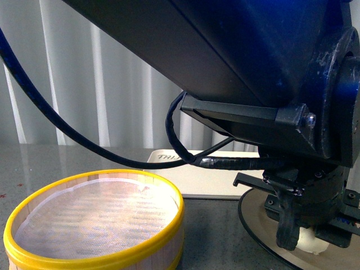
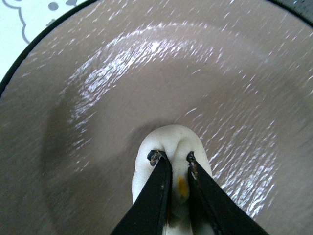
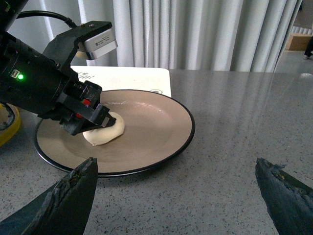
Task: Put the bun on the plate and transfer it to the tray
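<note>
Downward, left gripper (image 2: 173, 157) around bun (image 2: 168, 136)

The grey speckled bench (image 3: 244, 112) carries a yellow-rimmed steamer basket (image 1: 90, 219) at the near left, a tan plate (image 3: 161, 132) with a black rim at the near right, and a cream tray (image 3: 137, 78) just behind the plate.

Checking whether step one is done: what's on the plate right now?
The bun lies on the plate, with the left gripper shut on it; nothing else shows. The left arm covers part of the plate, and that patch is unseen.
</note>
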